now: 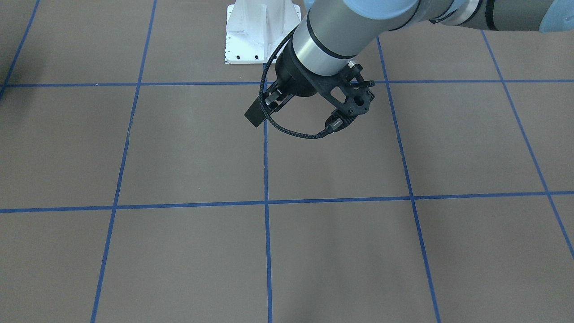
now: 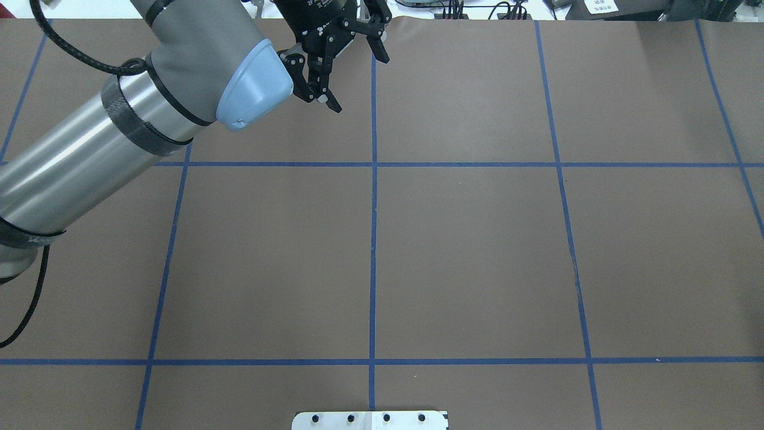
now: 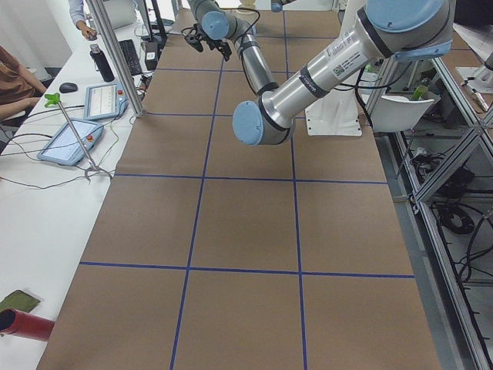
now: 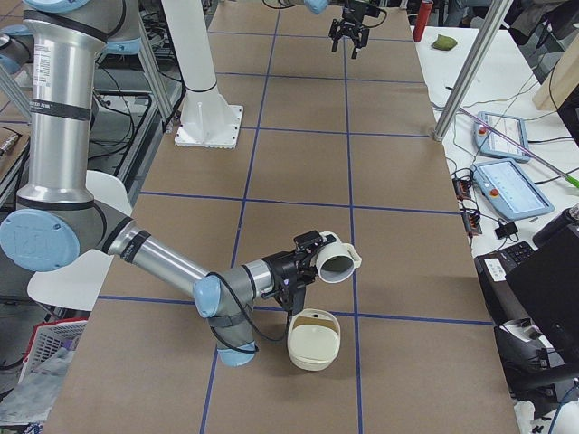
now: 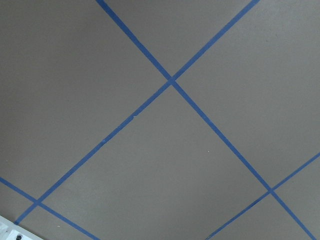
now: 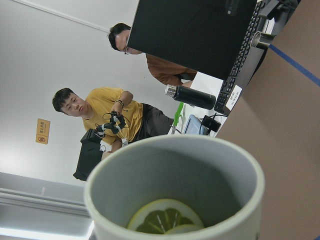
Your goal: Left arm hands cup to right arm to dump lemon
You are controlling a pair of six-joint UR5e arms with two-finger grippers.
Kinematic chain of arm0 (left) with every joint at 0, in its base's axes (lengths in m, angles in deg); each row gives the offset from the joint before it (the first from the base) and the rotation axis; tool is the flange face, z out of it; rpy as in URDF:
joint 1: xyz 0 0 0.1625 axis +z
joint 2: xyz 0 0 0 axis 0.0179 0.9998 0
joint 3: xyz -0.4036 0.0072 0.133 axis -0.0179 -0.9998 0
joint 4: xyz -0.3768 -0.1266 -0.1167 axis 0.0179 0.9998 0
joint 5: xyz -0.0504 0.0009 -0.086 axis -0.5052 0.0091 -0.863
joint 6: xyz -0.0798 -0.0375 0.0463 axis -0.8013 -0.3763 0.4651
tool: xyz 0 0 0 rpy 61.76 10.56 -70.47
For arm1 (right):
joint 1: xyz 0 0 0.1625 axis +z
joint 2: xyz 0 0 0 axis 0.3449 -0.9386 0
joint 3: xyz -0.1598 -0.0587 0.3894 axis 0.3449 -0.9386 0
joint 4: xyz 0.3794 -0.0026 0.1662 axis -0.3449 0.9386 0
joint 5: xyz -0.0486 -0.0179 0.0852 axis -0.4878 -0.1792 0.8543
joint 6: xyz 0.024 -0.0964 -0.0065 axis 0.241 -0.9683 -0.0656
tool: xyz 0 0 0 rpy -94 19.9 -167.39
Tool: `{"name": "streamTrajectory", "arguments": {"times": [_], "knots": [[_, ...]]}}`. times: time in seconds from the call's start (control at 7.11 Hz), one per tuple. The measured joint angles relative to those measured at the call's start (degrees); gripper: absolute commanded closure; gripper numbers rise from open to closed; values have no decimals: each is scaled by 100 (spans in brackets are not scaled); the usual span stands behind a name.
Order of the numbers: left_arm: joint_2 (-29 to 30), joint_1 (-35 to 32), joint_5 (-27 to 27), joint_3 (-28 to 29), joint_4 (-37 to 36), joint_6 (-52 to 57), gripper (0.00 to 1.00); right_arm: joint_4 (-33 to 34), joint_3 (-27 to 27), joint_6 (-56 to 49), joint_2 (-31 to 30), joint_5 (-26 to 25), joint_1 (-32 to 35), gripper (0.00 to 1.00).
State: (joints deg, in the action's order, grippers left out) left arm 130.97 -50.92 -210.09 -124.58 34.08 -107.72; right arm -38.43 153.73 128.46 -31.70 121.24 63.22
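The white cup (image 4: 336,262) hangs tipped on its side at the tip of my near right arm, and my right gripper (image 4: 314,256) is at the side opposite its handle. I cannot tell from this side view whether that gripper is shut. The right wrist view is filled by the cup's rim (image 6: 175,185), with a lemon (image 6: 165,218) slice lying inside. My left gripper (image 2: 356,80) is open and empty over the table's far edge, well away from the cup. It also shows small in the exterior right view, left gripper (image 4: 349,38).
A cream bowl (image 4: 314,342) sits on the table right under the tipped cup. The white robot base (image 1: 263,31) stands at the robot's side of the table. People sit at a desk with tablets (image 3: 73,142) along the operators' side.
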Motion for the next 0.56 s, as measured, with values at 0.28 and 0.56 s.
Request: {"name": "streamTrajectory", "arguments": {"times": [0.28,0.56], "knots": [[12,-8,0,4,2,5,0,-251,-149,255,-35,-76,1,100],[12,-15,0,5,2,8,0,-380,-319,353,-33,-133,2,100]]}}
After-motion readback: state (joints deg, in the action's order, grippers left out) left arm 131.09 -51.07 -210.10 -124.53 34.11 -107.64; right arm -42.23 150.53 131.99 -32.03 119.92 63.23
